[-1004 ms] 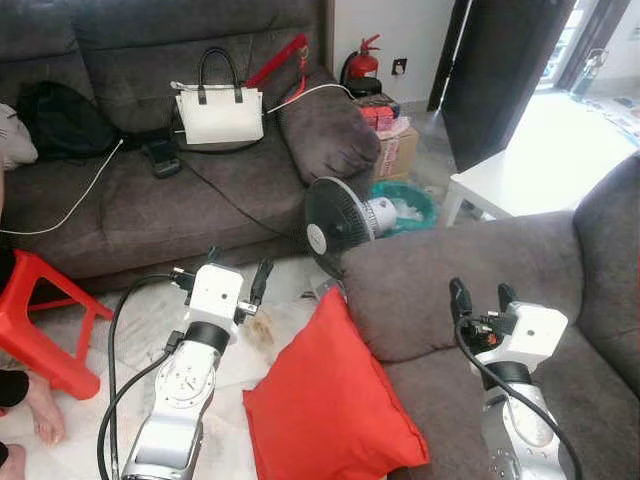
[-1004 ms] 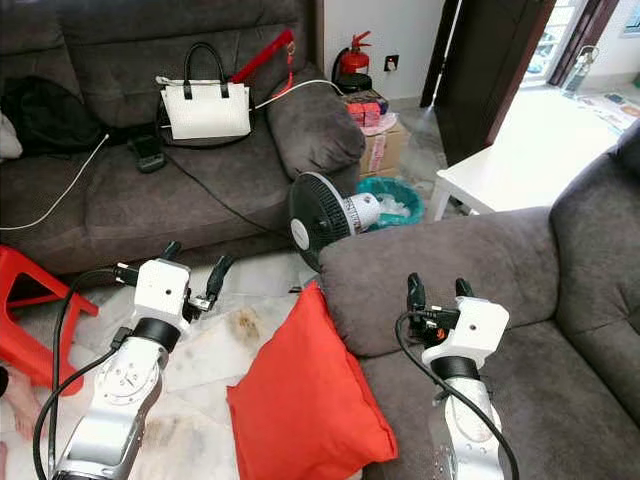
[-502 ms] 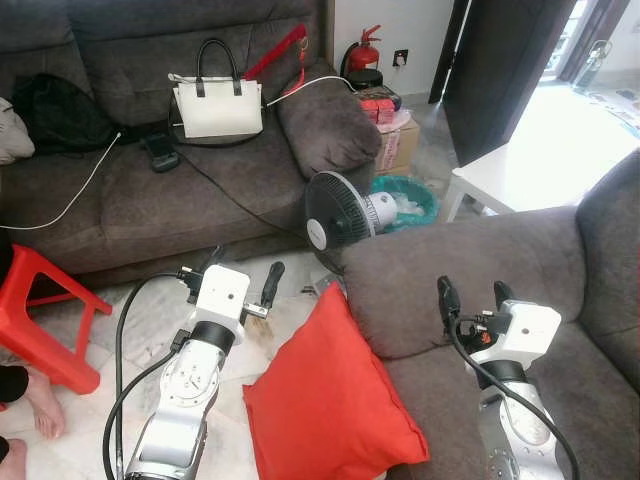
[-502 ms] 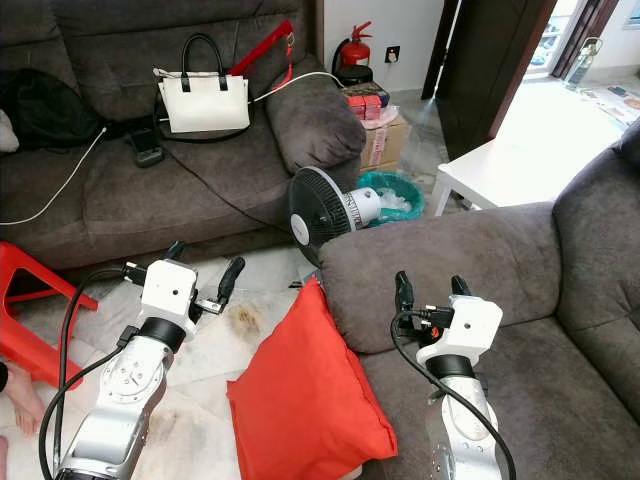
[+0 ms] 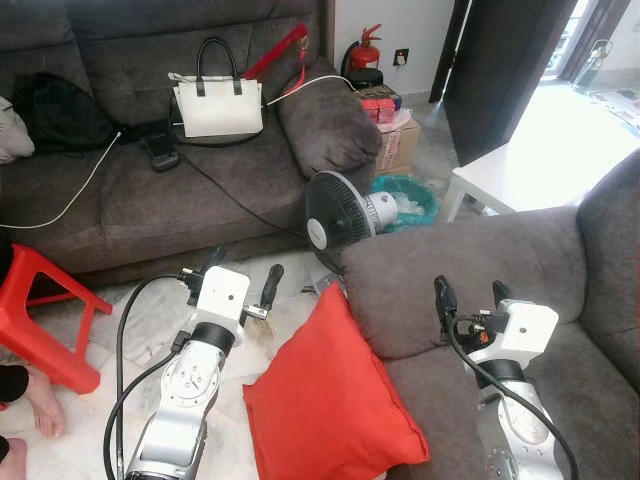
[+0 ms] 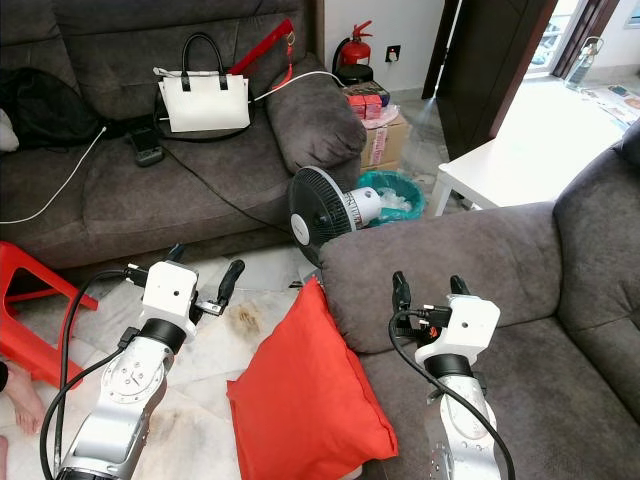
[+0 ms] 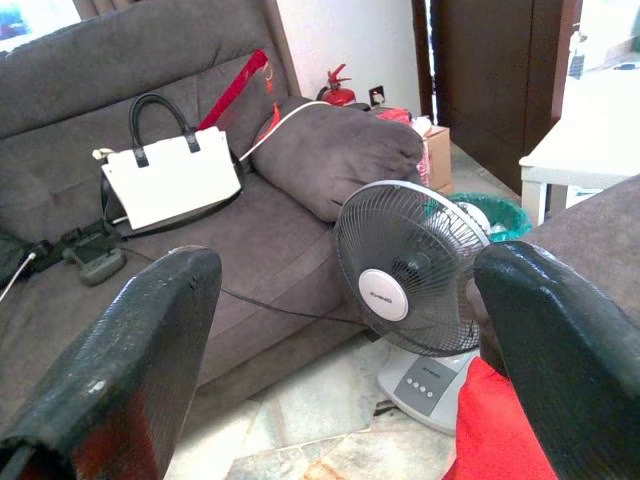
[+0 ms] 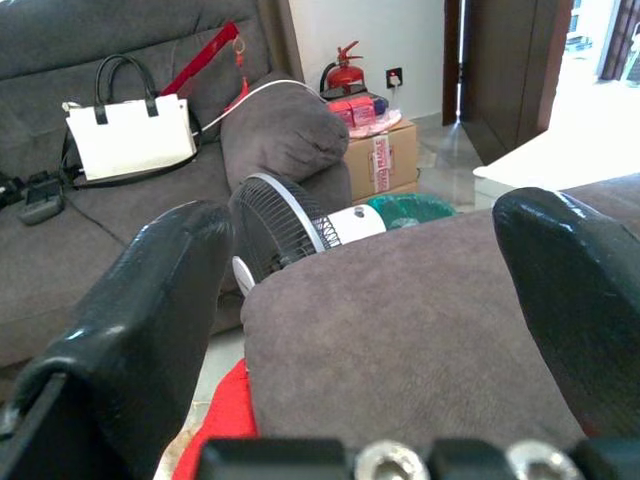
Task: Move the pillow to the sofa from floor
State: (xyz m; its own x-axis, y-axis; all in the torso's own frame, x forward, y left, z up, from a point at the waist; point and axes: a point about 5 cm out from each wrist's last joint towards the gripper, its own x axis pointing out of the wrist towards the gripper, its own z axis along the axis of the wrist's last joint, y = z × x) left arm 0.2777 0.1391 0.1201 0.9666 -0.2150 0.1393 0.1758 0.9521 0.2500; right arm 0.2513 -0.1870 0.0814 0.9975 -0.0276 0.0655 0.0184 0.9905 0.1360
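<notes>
from the head views, a red plastic stool (image 5: 35, 310) is standing at the far left beside a person's bare foot (image 5: 40, 405). the left gripper (image 5: 240, 277) is hovering over the marble floor (image 6: 200, 400) with its fingers spread apart, holding nothing. just beside it the red pillow (image 5: 330, 400) is sitting on the floor, leaning against the near sofa (image 5: 470, 270). the right gripper (image 5: 468, 296) is hanging above that sofa's seat, fingers also wide and empty. the left wrist view is giving a closer look at the table fan (image 7: 405, 270) standing between the two sofas, just behind the pillow. a white handbag (image 5: 217, 105) is resting on the far sofa (image 5: 190, 190), a teal bin (image 5: 410, 205) is holding crumpled white stuff, and a cardboard box (image 6: 382, 145) is carrying red packets.
</notes>
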